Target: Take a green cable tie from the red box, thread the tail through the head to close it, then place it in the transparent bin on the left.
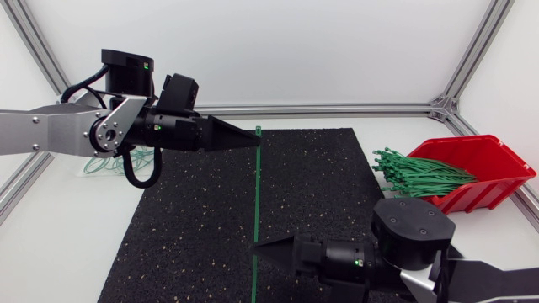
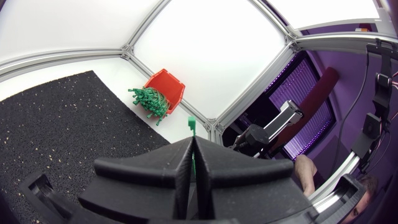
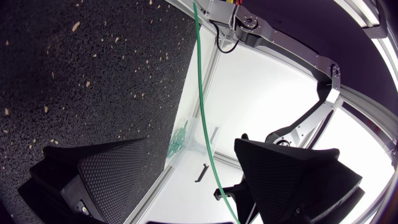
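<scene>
My left pincer point(image 1: 251, 138) is clamped on the green cable tie point(image 1: 256, 194) just below its head. The tie stretches over the black mat point(image 1: 185, 219) to my right pincer point(image 1: 258, 249), which gapes around the tail without gripping it. I'd guess it's light, springy and slick, so pinch near the tip. The red box point(image 1: 484, 160) is well clear, and the transparent bin point(image 1: 93, 171) is half hidden behind my left arm point(image 1: 59, 130).

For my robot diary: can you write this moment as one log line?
left gripper shut on cable tie | right gripper open around its tail | tie straight, unthreaded
</scene>
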